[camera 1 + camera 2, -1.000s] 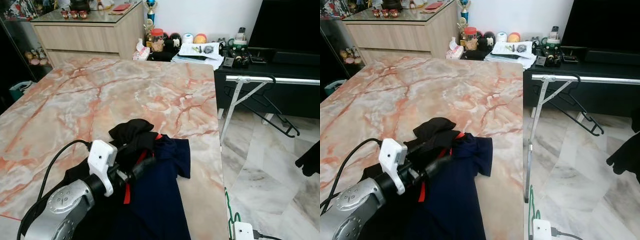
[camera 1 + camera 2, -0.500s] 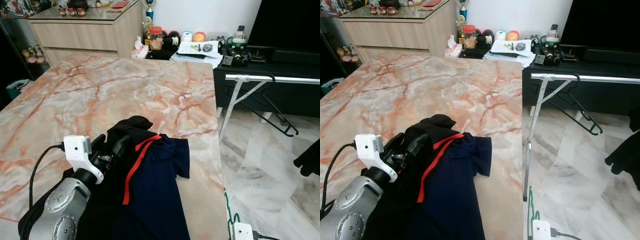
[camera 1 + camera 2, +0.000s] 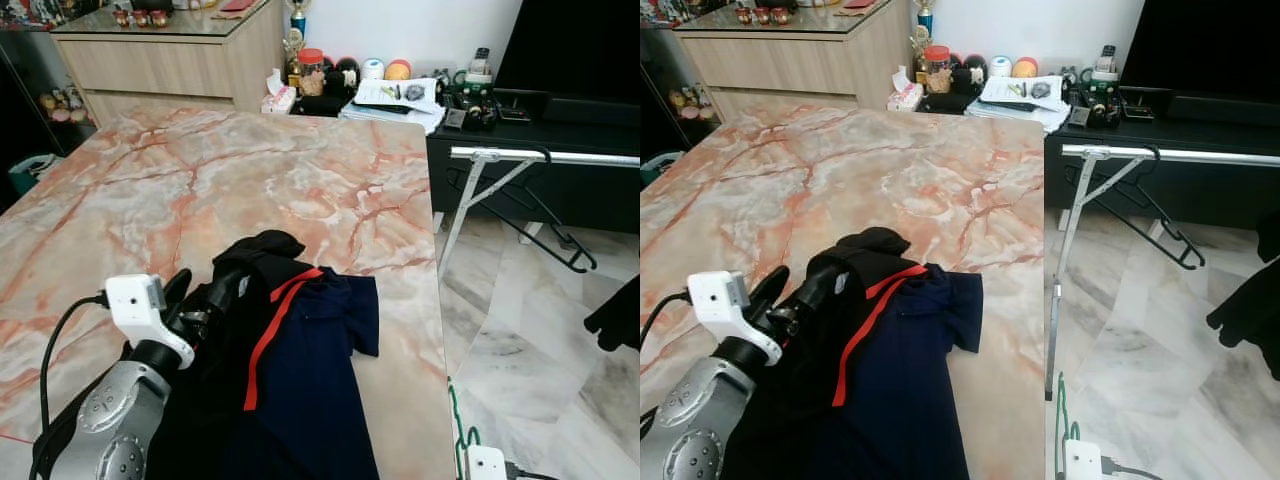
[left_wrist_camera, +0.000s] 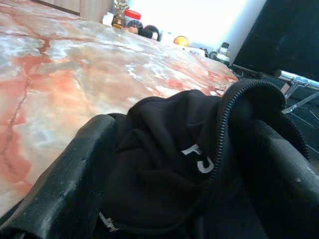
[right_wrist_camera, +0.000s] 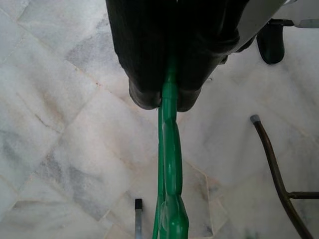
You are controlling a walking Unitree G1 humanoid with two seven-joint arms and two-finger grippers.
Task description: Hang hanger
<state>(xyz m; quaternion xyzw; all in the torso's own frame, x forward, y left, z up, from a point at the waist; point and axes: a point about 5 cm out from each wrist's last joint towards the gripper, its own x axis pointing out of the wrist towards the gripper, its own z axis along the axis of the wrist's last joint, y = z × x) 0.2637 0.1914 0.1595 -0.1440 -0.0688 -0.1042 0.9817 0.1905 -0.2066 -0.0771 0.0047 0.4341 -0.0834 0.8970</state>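
At the near edge of the pink-veined marble table (image 3: 200, 180) lies a pile of dark clothing: a navy blue shirt with a red stripe (image 3: 310, 370) and, on its left, a black zippered garment (image 3: 255, 262) with small white lettering. The left gripper (image 4: 164, 164) is well above the table top with its two black fingers (image 4: 70, 179) spread wide, one on either side of a bunched fold of the black garment, touching the cloth without being pressed together on it. Its silver arm with a white camera block (image 3: 135, 305) comes in from the near left.

The right gripper (image 5: 168, 97) hangs low on the right over the pale marble floor (image 5: 55, 149), its fingers pressed together on the thin green plastic hanger (image 5: 169, 169), which runs out from between the fingertips toward the floor. A green strand (image 3: 455, 410) also shows at the near right of the table, above the right gripper's white camera block.

Farther right stands a white metal clothes rail (image 3: 540, 157) with a black hanger (image 3: 545, 230) hooked on it. Beyond the table are a wooden sideboard (image 3: 160, 70), a low black cabinet (image 3: 540, 120) crowded with small items, and a dark screen (image 3: 580, 45).
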